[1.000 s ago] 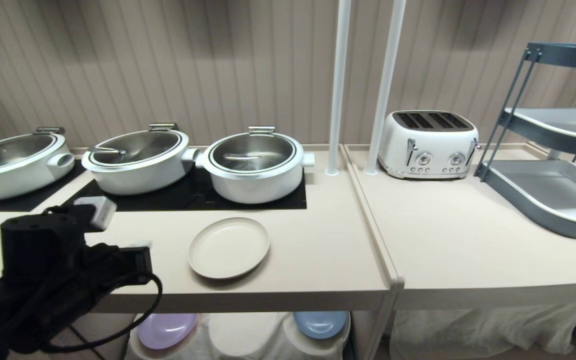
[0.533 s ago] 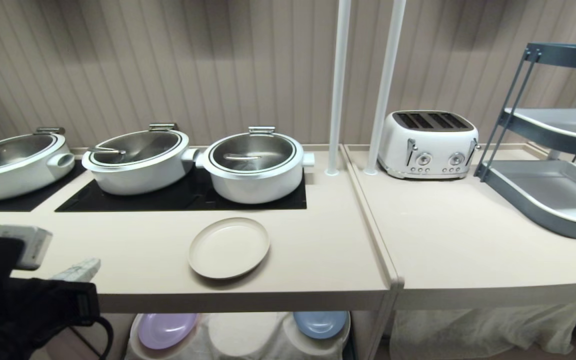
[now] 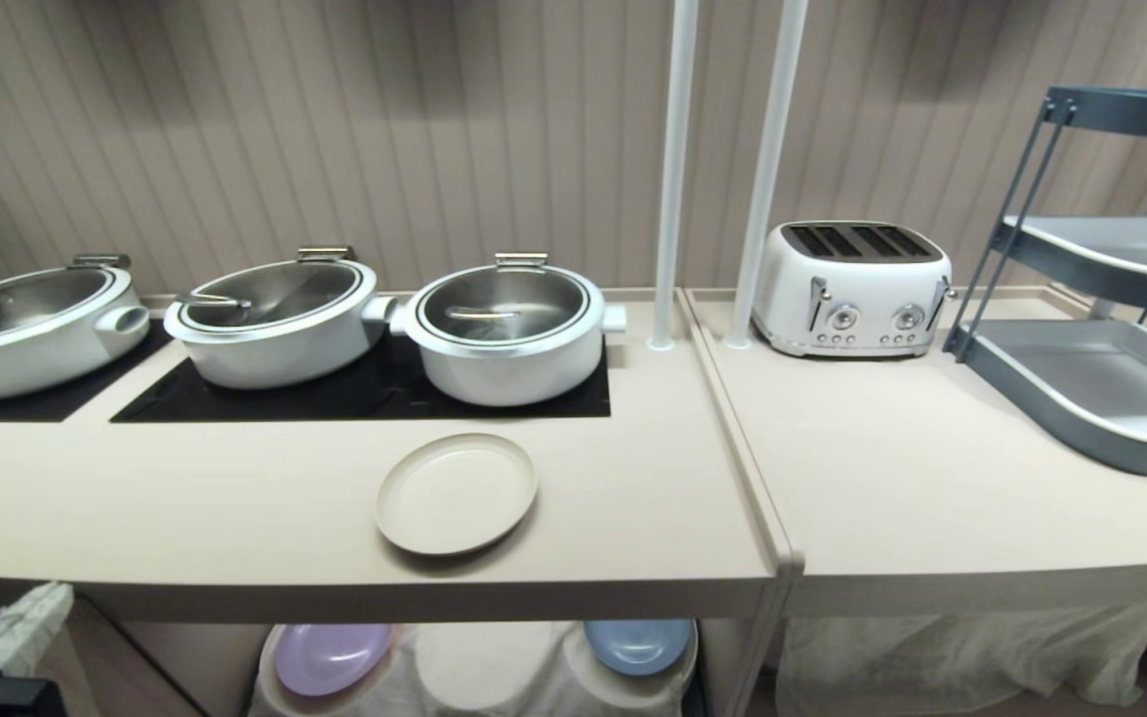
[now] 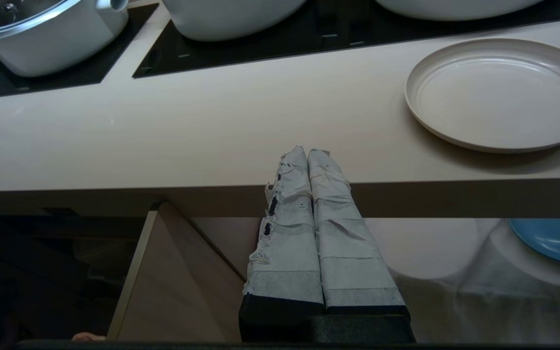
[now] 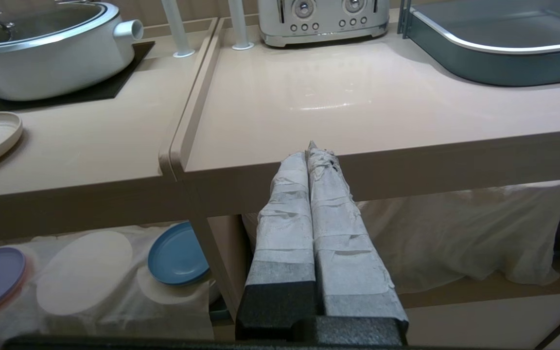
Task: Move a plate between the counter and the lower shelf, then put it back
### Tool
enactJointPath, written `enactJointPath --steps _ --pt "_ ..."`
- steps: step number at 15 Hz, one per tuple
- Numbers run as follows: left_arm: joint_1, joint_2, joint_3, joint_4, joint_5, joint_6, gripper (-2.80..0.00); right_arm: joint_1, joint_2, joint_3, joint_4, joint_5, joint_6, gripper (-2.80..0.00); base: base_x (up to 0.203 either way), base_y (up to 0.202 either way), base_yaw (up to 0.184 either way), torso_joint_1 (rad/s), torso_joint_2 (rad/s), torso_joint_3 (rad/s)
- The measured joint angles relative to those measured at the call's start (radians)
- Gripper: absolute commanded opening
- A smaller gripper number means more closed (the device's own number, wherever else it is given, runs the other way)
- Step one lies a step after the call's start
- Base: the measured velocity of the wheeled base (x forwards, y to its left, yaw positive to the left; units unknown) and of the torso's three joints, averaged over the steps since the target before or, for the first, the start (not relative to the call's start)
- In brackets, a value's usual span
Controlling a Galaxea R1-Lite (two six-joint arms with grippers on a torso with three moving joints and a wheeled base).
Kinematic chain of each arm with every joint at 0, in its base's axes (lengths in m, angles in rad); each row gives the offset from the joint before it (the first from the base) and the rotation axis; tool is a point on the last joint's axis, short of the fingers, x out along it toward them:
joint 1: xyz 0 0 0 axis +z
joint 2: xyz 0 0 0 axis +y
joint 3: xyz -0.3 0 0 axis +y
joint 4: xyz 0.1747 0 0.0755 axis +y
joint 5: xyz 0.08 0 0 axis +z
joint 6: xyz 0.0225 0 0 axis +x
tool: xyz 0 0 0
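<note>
at the far left the left gripper [image 4: 307, 154] hangs low in front of the counter [image 3: 235, 498], below its front edge, its taped fingers pressed together on nothing. on the counter behind it three white pots [image 3: 280, 319] sit on the black cooktop [image 3: 374, 393]. in front of the rightmost pot, well onto the worktop but near its front edge, lies the plate [image 3: 457, 492], flat and right way up, with no gripper near it. below, in the lower shelf [image 3: 479, 672], a lilac plate [image 3: 332, 657] sits on the left hump of the white cloth, the middle hump is bare, and a blue plate [image 3: 638, 642] rests on the right one. further right stand two white poles [image 3: 673, 174], a toaster [image 3: 850, 287] and a grey tiered rack [image 3: 1096, 383]. the right gripper [image 5: 315, 154] is parked low in front of the toaster's worktop, fingers shut together, empty

the plate looks stiff, fairly light and matte, so probably not very slippery, but likely to chip if dropped. lying flat, its low raised rim is the only hold: a pinch over the near edge, one finger inside and one under
</note>
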Motion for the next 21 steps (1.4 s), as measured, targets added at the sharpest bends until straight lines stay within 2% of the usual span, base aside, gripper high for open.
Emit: enactJointPath --steps 3,8,11,17,21 --pt "0.012 -0.153 0.003 0.116 -0.044 -0.017 -2.8 0.0 0.0 0.0 0.0 0.0 0.0 -2.8 0.0 0.0 0.0 0.0 0.0 0.0" --pt "0.059 -0.424 0.004 0.366 -0.189 -0.057 -2.8 0.0 0.0 0.0 0.0 0.0 0.0 -2.8 0.0 0.0 0.0 0.0 0.0 0.0" --pt "0.109 -0.53 0.004 0.441 -0.302 -0.078 -2.8 0.0 0.0 0.0 0.0 0.0 0.0 -2.8 0.0 0.0 0.0 0.0 0.0 0.0" --pt "0.101 -0.652 0.005 0.57 -0.3 -0.13 -2.8 0.0 0.0 0.0 0.0 0.0 0.0 -2.8 0.0 0.0 0.0 0.0 0.0 0.0" --pt "0.095 -0.754 0.005 0.608 -0.293 -0.158 -2.8 0.0 0.0 0.0 0.0 0.0 0.0 -2.8 0.0 0.0 0.0 0.0 0.0 0.0"
